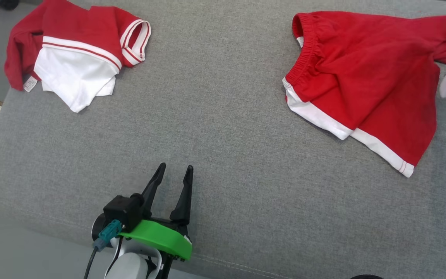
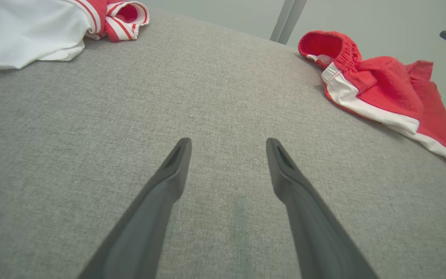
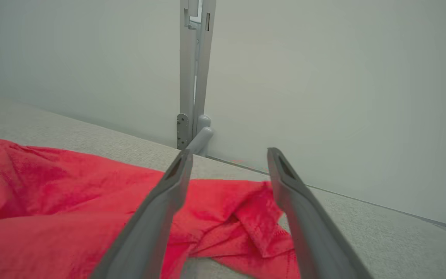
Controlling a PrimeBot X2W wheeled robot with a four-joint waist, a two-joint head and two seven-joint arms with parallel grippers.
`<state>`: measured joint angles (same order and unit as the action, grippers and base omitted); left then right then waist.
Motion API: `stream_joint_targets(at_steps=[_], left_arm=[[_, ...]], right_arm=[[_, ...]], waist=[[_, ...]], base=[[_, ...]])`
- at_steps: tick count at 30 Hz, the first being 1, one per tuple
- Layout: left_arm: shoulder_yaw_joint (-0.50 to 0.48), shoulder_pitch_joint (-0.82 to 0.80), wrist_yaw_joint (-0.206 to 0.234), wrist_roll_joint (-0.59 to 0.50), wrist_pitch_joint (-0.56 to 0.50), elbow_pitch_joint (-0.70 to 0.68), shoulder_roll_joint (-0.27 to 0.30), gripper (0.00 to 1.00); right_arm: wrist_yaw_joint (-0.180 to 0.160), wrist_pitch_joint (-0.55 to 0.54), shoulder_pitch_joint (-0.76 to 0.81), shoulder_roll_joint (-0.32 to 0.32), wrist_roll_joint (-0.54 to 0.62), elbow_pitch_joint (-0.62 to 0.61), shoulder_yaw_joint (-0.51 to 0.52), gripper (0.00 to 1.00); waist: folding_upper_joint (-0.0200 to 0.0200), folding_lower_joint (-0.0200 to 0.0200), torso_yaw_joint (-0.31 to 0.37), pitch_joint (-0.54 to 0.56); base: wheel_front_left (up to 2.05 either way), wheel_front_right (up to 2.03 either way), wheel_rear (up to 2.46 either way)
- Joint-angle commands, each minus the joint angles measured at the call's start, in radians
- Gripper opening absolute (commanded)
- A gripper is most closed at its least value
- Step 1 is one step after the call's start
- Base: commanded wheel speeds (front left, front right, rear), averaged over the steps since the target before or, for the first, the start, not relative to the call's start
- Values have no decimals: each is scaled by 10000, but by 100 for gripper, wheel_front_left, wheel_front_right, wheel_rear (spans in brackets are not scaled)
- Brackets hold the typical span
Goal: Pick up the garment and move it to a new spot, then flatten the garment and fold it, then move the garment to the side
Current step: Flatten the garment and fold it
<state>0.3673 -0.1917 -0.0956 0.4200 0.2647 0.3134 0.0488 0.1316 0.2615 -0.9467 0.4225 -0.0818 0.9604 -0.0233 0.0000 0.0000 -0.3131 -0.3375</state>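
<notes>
Red shorts with white side trim [image 1: 362, 77] lie rumpled at two o'clock on grey woven cushion [image 1: 223, 155]. Not flattened, not folded yet, by my reckoning. Red-and-white shirt [image 1: 76, 58] sits loosely folded at ten o'clock. My right gripper [image 3: 229, 152] hangs over the shorts' far leg, spread wide, gripping nothing. My left gripper [image 1: 176, 166] waits at seven o'clock, wide, empty. A basket is partly in view at the left edge.

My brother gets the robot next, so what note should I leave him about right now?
Left end effector: open, empty, over bare cushion.
Right end effector: open, empty, over the right end of the red shorts.
The shorts lie rumpled on the cushion's right side; a red and white shirt is bunched at far left.
Done: no flattening or folding shows.
Left: grasp, likely the shorts, then move, flatten, fold, set aside.
</notes>
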Motion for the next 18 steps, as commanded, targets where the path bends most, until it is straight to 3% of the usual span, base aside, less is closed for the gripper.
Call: stream_joint_targets(at_steps=[1,5,11,18], left_arm=[[-125,103,25,-129,-3,43,30,100],[-402,172,-58,-290,-4,135,35,100],[-742,132,-150,-522,-5,238,35,100],[-676,252,-235,-497,-4,285,35,100]], right_arm=[[-17,36,282,-139,76,21,63,100],[-15,37,1245,-841,-160,-756,70,100],[-15,40,3585,-1552,-1206,-2555,-878,100],[-17,42,6078,-2021,-2503,-3859,-1840,100]], waist=[[0,0,412,294],[0,0,1030,664],[0,0,1951,1185],[0,0,2419,1409]], base=[[0,0,0],[0,0,0],[0,0,0],[0,0,0]])
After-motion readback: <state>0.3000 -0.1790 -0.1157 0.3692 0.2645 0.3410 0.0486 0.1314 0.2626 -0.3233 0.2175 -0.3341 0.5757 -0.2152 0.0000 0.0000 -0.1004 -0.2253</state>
